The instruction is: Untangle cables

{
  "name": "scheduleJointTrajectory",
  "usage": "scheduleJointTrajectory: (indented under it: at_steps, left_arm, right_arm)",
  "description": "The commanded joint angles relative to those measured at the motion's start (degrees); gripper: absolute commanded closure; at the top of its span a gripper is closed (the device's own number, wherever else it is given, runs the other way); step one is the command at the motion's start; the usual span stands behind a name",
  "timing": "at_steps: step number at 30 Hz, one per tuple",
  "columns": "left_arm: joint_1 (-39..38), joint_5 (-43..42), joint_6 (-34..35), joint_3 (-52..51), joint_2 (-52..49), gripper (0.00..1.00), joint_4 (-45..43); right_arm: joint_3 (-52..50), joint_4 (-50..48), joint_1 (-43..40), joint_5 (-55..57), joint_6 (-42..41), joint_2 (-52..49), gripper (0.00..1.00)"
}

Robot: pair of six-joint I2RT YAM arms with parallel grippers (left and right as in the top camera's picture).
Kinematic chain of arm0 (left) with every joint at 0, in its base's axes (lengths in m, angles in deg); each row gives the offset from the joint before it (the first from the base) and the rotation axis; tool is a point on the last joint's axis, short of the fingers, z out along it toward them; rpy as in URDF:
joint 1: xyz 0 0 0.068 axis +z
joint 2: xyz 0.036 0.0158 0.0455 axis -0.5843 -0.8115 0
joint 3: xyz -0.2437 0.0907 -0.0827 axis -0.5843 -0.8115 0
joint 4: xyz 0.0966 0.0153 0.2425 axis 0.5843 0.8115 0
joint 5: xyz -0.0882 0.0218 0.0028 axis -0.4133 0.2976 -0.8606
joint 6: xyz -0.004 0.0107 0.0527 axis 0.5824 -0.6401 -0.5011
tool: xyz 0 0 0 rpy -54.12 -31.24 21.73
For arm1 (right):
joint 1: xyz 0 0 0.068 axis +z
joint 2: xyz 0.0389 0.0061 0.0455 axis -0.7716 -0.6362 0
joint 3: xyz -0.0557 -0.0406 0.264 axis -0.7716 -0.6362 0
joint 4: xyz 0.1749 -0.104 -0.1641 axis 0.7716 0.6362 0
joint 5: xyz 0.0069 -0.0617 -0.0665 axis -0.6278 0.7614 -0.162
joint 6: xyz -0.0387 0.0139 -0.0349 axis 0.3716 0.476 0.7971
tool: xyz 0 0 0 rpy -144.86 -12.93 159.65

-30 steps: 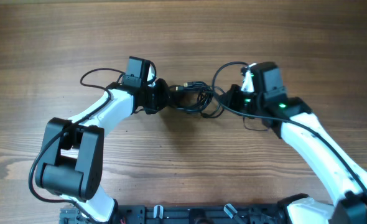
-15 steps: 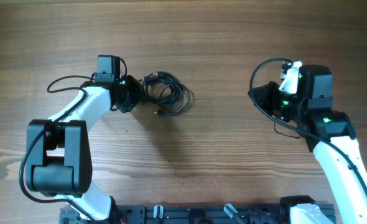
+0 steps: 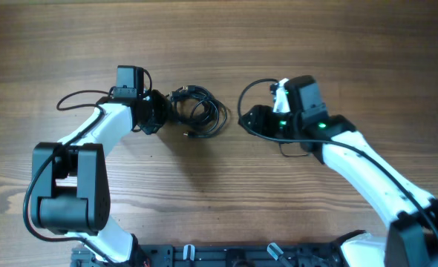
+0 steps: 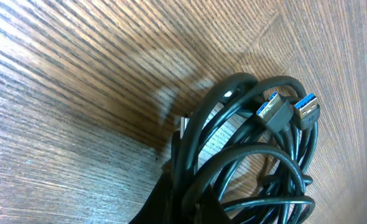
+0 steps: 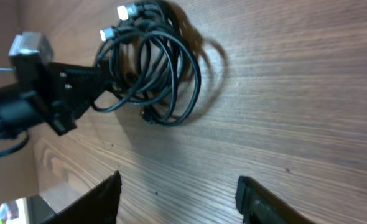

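- My left arm [image 3: 108,126] starts at its base at 7 o'clock in the overhead view and runs toward 1 o'clock. It bends at the wrist so the head points to 3 o'clock.
- My left jaws are clamped tight on the cables [image 3: 200,111], pinching the bundle at its 9 o'clock edge. From my left wrist, several black strands run together into the grip at the bottom of the view.
- The cables lie as 1 coiled black bundle on the wooden worktop [image 3: 293,37], a little above centre, between my 2 wrists.
- 2 blue-tongued plugs [image 4: 272,107] sit side by side against the coil, toward 3 o'clock in the left wrist view.
- 1 loose end [image 3: 188,135] pokes out of the coil at 6 o'clock, seen from overhead.
- My right arm [image 3: 352,152] reaches from 5 o'clock, stretched toward 10 o'clock. Its wrist is turned so the head faces 9 o'clock, at the coil.
- My right jaws stand wide and hold nothing. Both fingers [image 5: 102,199] show at the bottom of the right wrist view, with only bare wood between them.
- The right jaws are near the coil's 3 o'clock side but apart from it.
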Motion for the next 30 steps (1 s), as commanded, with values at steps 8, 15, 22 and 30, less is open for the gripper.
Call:
scheduleJointTrajectory:
  at_steps: [8, 15, 22, 30]
  left_arm:
    - [-0.3, -1.6, 0.5, -0.3, -0.4, 0.96, -0.3]
    - [-0.3, -2.1, 0.5, -0.3, -0.4, 0.96, -0.3]
    - [-0.3, -2.1, 0.5, -0.3, -0.4, 0.96, -0.3]
    - [-0.3, -2.1, 0.5, -0.3, -0.4, 0.96, -0.3]
  right_arm:
    - [0.2, -21.0, 6.6, 0.1, -7.4, -15.2, 0.50]
    - [0.2, -30.6, 8.2, 3.7, -11.8, -21.6, 0.56]
    - [0.2, -31.8, 8.2, 8.7, -12.1, -22.7, 0.61]
    - [0.2, -31.9, 8.8, 8.7, -12.0, -22.7, 0.66]
